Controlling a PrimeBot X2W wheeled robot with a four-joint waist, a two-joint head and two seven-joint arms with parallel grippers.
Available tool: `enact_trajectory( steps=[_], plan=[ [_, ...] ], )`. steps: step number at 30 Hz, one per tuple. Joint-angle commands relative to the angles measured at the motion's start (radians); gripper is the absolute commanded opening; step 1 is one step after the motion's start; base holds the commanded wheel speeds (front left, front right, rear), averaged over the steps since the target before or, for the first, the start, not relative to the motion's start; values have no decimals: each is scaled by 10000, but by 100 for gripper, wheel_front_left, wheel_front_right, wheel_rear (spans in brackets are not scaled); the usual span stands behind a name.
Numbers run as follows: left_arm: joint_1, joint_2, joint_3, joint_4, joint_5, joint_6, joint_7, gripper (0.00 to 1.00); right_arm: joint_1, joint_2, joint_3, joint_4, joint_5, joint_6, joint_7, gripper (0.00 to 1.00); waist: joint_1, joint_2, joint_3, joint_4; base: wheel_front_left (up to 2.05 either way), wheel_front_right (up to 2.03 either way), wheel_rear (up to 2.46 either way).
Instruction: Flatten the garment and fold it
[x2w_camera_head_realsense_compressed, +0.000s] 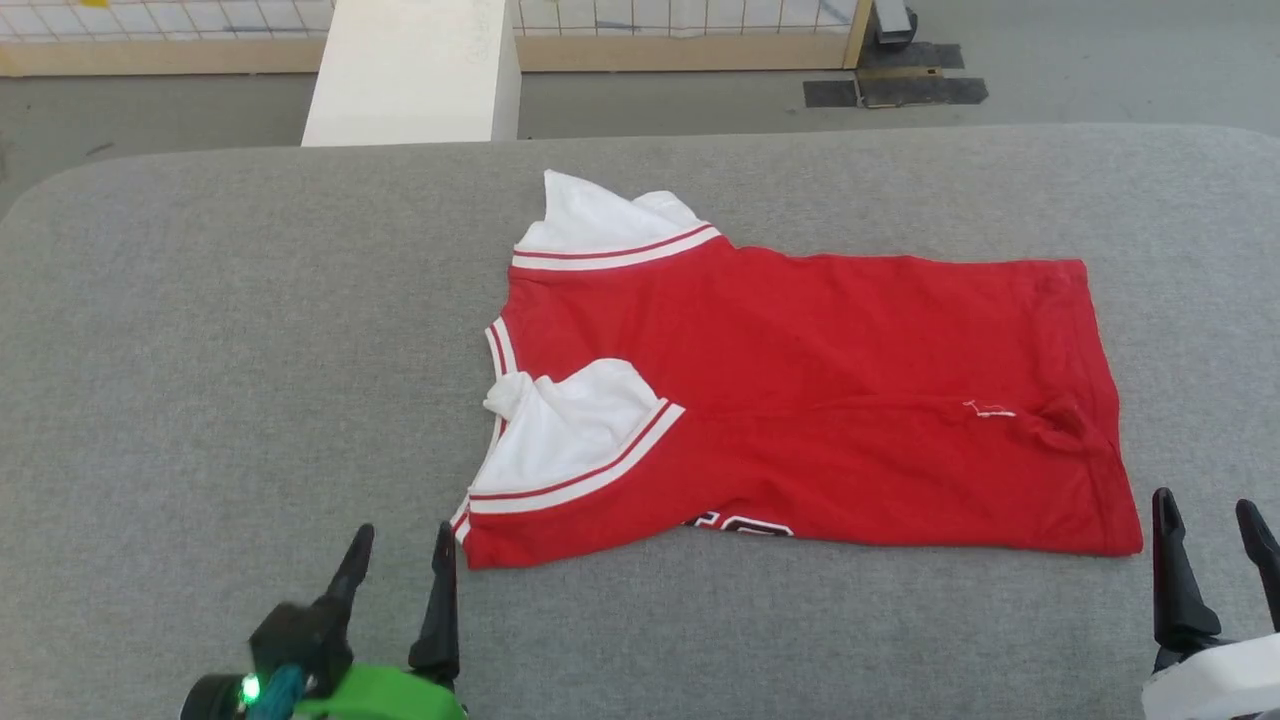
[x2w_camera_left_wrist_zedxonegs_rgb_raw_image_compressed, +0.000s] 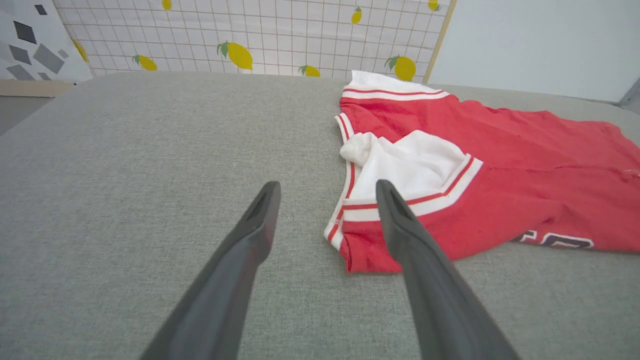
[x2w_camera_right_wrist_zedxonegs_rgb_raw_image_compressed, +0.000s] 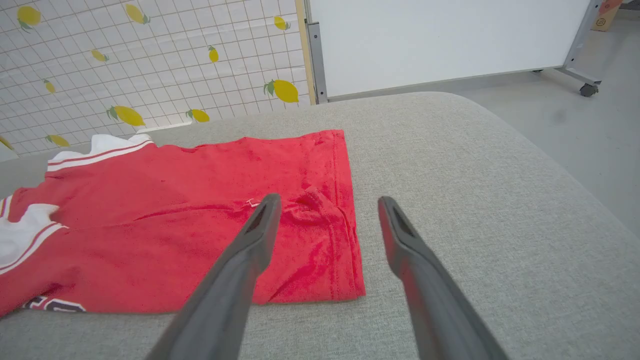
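Your garment (x2w_camera_head_realsense_compressed: 850, 340) lies lengthwise across the middle of the grey surface (x2w_camera_head_realsense_compressed: 200, 350). It looks folded over along its length, with the near white sleeve (x2w_camera_head_realsense_compressed: 570, 430) flipped on top and a sliver of black print (x2w_camera_head_realsense_compressed: 740, 525) peeking out at the near edge. The left jaws are spread wide just off the collar-end corner, the right jaws spread wide just off the hem corner, nothing pinched. My guess is they're parked at those two corners so you can grab both for the next fold.
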Motion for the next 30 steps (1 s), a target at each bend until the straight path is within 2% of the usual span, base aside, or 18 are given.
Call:
enact_trajectory(
  steps=[1,5,11,15,20,21,23,26,30],
  plan=[
    [-376,232,-100,101,91,-178,372,100,-119,30,15,-67,-109,-13,36,100,0,0,36,7,0,0,0],
    [-1189,706,-577,468,105,-755,1848,100,-204,-49,86,-108,-87,-13,163,100,0,0,249,14,0,0,0],
    [-2156,806,-946,1072,-295,-1373,3385,100,-371,-179,282,-73,66,-13,266,100,0,0,724,-93,0,0,0],
    [-2511,800,-1076,1510,-490,-1520,4072,100,-480,-317,356,-31,160,-13,308,100,0,0,995,-196,0,0,0],
    [-2748,747,-1148,2114,-683,-1472,4760,100,-571,-476,411,14,290,-13,308,100,0,0,1196,-286,0,0,0],
    [-2784,739,-1242,2226,-726,-1574,4905,78,-588,-499,418,25,308,-13,305,100,0,0,1221,-301,0,0,0],
    [-2848,670,-1373,2350,-857,-1790,5062,0,-609,-530,415,50,322,-13,300,100,0,0,1247,-308,0,0,0],
    [-2904,566,-1397,2403,-1100,-1989,5141,0,-675,-602,441,65,308,-13,338,100,0,0,1225,-271,0,0,0],
    [-2834,587,-1119,2190,-1264,-1855,4892,0,-906,-871,548,62,288,-13,468,100,0,0,1069,-206,0,0,0]
  ],
)
